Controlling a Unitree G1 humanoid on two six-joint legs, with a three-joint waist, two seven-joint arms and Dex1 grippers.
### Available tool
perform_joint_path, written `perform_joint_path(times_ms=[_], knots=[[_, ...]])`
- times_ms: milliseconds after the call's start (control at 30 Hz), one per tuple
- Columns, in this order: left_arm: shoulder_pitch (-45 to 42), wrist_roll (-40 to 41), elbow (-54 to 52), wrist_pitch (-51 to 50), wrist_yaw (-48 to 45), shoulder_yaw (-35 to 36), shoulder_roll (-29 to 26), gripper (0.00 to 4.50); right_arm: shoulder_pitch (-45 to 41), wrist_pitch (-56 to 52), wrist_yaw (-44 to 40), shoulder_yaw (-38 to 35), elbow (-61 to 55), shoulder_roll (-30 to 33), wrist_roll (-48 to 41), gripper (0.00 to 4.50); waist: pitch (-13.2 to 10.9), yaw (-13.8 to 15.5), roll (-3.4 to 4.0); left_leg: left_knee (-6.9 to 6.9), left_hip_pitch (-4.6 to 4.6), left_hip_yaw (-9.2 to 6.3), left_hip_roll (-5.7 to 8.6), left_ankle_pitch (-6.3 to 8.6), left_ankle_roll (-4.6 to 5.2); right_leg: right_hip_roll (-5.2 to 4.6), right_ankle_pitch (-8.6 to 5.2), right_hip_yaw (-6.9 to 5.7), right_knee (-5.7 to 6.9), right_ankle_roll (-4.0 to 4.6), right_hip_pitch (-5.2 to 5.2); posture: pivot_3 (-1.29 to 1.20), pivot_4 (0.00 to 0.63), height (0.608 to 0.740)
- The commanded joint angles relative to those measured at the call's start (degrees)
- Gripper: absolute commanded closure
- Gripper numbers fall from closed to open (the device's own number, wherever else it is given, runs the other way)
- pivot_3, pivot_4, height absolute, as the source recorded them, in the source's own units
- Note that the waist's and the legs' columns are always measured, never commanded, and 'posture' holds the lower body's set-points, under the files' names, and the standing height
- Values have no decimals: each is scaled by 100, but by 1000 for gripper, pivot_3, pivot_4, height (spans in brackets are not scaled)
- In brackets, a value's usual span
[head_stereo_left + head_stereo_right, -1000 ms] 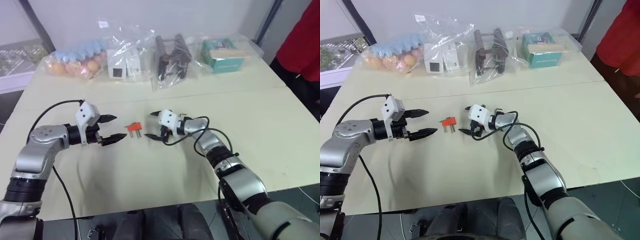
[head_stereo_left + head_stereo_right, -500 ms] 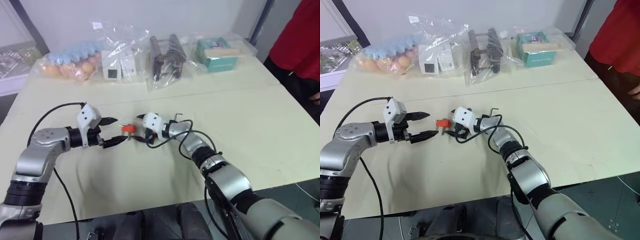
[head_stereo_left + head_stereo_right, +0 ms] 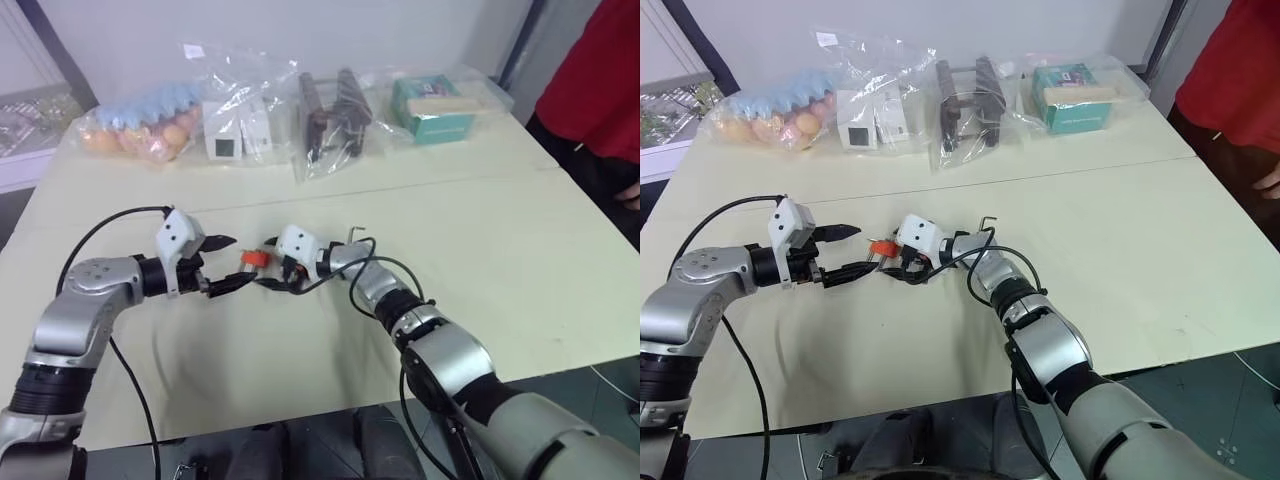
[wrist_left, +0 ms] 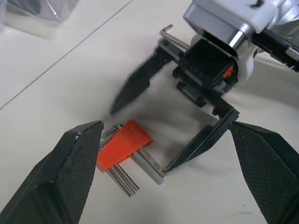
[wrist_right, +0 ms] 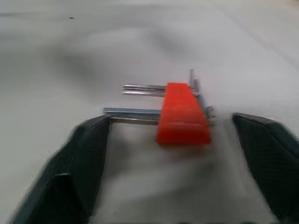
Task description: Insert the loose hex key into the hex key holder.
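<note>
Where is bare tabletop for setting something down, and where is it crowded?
Free: the wide stretch right of the right gripper toward the table edge, and the near strip below both arms. Crowded: the back edge with bagged goods, and around the hex key holder between both grippers.

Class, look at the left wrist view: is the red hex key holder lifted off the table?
No. The hex key holder lies flat on the table, between the open left gripper fingers.

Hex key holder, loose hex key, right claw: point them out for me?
Hex key holder (image 4: 124, 143): left wrist view, red block's top face.
Loose hex key (image 3: 987, 221): right eye view, bent end.
Right claw (image 4: 140, 127): left wrist view, between fingertips.
</note>
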State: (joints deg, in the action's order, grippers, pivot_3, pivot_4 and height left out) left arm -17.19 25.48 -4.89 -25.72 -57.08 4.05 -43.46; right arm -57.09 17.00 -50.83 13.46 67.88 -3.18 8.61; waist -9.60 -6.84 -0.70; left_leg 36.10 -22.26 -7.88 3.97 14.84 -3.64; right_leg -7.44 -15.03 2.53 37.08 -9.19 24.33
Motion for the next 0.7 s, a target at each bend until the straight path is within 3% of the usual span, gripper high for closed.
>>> perform_joint_path(times_ms=[33,100,133,267,367,567,700], knots=[[56,-6,-186,114,75,137,28,0,41,-544,-281,57,360,-126,69,2459,2,-13,3,0,0,0,0,0,0,0,0,0,1,0,0,0,150,740],[68,-10,-191,131,99,147,40,0,-5,-649,-240,38,378,-137,95,3328,2,-15,3,-1,0,-1,0,0,0,0,0,0,1,0,0,0,150,740],[72,-12,-192,137,108,152,45,0,-23,-678,-212,29,382,-140,99,3490,3,-16,3,-1,0,-1,0,0,0,0,0,0,1,0,0,0,150,740],[92,-21,-184,175,150,168,57,0,-73,-535,53,141,309,-54,274,3486,5,-19,5,-1,0,-1,0,0,0,0,0,0,1,0,0,0,150,740],[-22,50,-15,155,121,282,16,0,-153,181,161,386,-204,275,523,3486,5,-16,5,1,0,-1,0,0,0,0,0,0,1,0,1,0,150,740],[-908,511,717,-223,-143,520,20,0,-342,1559,3,668,-2290,1471,844,3486,0,171,2,21,-22,-3,17,-1,-2,-15,1,-3,2,-2,12,0,150,740],[-1770,708,1425,-432,-614,425,140,0,-600,2961,773,696,-2901,2357,1445,3486,-1,194,0,20,-23,3,19,-1,-2,-15,0,-6,2,-2,13,0,150,740]])
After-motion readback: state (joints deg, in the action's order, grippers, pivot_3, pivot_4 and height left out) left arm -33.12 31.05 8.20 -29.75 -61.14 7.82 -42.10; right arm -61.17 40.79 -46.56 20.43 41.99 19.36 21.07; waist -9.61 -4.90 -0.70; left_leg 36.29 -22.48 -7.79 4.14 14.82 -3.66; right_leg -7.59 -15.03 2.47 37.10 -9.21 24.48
